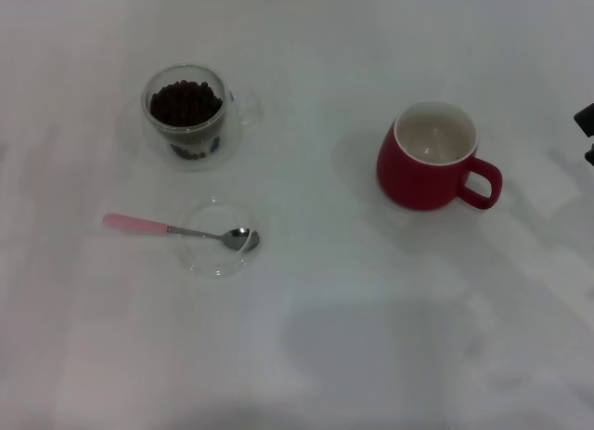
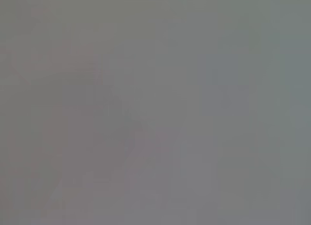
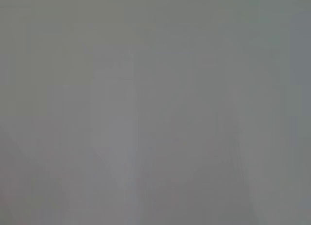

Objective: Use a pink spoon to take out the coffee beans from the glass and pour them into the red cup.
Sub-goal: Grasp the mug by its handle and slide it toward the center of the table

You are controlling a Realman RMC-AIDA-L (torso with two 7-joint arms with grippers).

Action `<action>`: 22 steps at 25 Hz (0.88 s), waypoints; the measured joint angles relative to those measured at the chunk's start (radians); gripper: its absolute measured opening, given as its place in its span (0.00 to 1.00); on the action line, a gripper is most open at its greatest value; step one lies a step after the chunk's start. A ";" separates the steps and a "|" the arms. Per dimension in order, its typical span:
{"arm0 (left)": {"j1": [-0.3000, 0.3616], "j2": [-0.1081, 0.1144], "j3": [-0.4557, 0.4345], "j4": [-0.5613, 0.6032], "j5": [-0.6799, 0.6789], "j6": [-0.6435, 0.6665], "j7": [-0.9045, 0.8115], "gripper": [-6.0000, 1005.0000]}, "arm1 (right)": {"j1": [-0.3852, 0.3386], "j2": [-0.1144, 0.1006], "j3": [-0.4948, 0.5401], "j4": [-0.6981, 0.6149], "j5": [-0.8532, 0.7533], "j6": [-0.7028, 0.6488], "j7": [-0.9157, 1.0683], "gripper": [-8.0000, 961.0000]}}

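The glass (image 1: 190, 116) stands at the back left of the white table, filled with dark coffee beans (image 1: 186, 102), its clear handle pointing right. In front of it the pink spoon (image 1: 176, 229) lies flat, its metal bowl resting in a flat clear dish (image 1: 215, 255) and its pink handle pointing left. The red cup (image 1: 431, 157) stands upright at the right, white inside, with nothing in it, handle to the right. A dark bit of the right gripper (image 1: 587, 133) shows at the right edge, right of the cup. The left gripper is out of view. Both wrist views show only plain grey.
The white table (image 1: 353, 337) spreads under everything, with bare surface between the glass and the red cup and along the front.
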 joint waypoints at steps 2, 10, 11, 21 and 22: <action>-0.010 0.002 0.000 -0.003 0.000 -0.003 0.001 0.83 | -0.002 0.001 -0.001 0.002 0.000 -0.002 -0.004 0.90; -0.018 0.004 0.003 0.000 0.007 -0.004 0.003 0.83 | -0.012 0.007 -0.013 0.005 -0.006 -0.005 -0.010 0.90; -0.018 0.004 0.001 0.001 0.006 -0.004 0.003 0.83 | -0.012 0.007 -0.014 0.005 -0.008 -0.006 -0.009 0.90; -0.012 0.004 0.001 0.002 0.004 -0.004 0.005 0.83 | -0.015 0.006 -0.110 0.021 -0.013 0.040 0.000 0.90; -0.011 0.004 0.000 0.002 0.002 -0.004 0.005 0.83 | -0.013 0.006 -0.123 0.025 -0.014 0.048 0.001 0.90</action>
